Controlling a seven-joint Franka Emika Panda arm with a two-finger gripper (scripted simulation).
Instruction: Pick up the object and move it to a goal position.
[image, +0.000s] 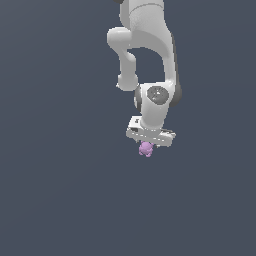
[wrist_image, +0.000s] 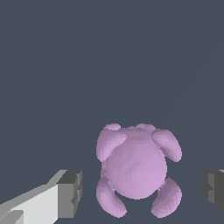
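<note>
Gripper (wrist_image: 142, 192): wide open, holding nothing; one gray finger pad (wrist_image: 70, 194) sits on each side of the toy, not touching it.
Toy (wrist_image: 135, 168): right between the fingers, just under the white hand at 6 o'clock.
How to hold it: probably light and hard; squeeze the fat round middle, not the little knobs.
Looks: tiny, pink-purple, lumpy, with rounded knobs sticking out.
Floor (image: 60, 200): plain dark gray.

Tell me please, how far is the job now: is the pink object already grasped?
Done: the gripper is placed over the pink object, which lies between the two fingers. In hand: the grasp. The wrist view shows a gap on each side of the object, so the fingers are open and not touching it. Left: closing, lifting and carrying to the goal, which no marker shows in either view.
</note>
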